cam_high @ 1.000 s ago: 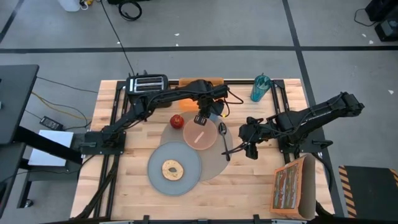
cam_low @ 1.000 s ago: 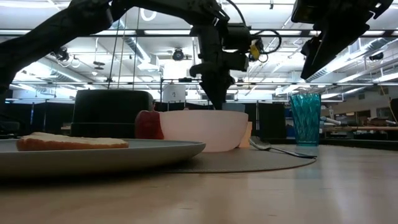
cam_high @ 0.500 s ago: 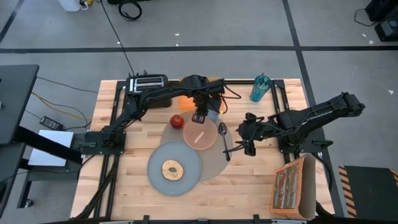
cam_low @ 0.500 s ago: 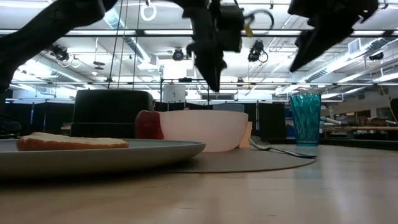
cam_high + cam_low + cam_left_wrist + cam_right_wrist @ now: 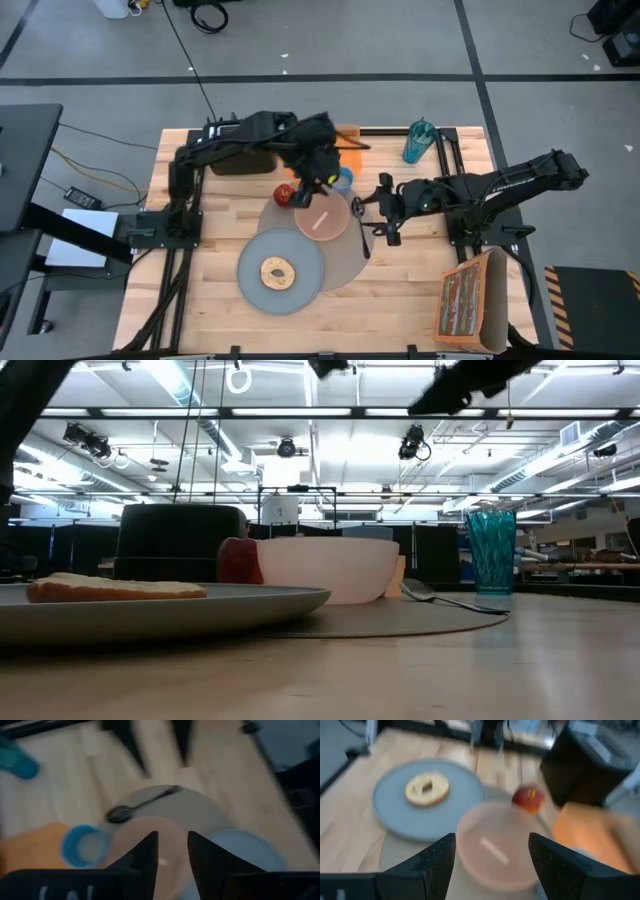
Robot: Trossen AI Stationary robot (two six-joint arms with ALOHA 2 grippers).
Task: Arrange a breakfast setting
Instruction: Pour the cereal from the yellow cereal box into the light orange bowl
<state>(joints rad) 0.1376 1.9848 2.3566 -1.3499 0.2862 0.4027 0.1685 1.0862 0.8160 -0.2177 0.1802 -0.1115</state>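
Note:
A round grey mat (image 5: 345,250) lies mid-table. On it rest the pink bowl (image 5: 322,218) and the metal spoon (image 5: 360,228). The blue-grey plate (image 5: 262,285) overlaps the mat's near-left edge and carries a bagel (image 5: 277,270). The red apple (image 5: 285,194) sits left of the bowl, and the small blue cup (image 5: 344,180) stands just beyond it. My left gripper (image 5: 171,855) hangs open high above the bowl's far rim, holding nothing. My right gripper (image 5: 492,862) stands open right of the bowl, above the spoon, facing the bowl (image 5: 495,845).
A black toaster (image 5: 232,152) and an orange board (image 5: 348,133) are at the far edge. A teal glass (image 5: 420,141) stands at the far right. A cardboard box (image 5: 470,300) sits near the right front corner. Bare wood lies in front of the plate.
My left gripper has risen steeply from the bowl and out of the top of the low view. Its arm has folded back toward the far left. My right gripper has drifted left toward the bowl, rolled, and tipped up. No object has moved.

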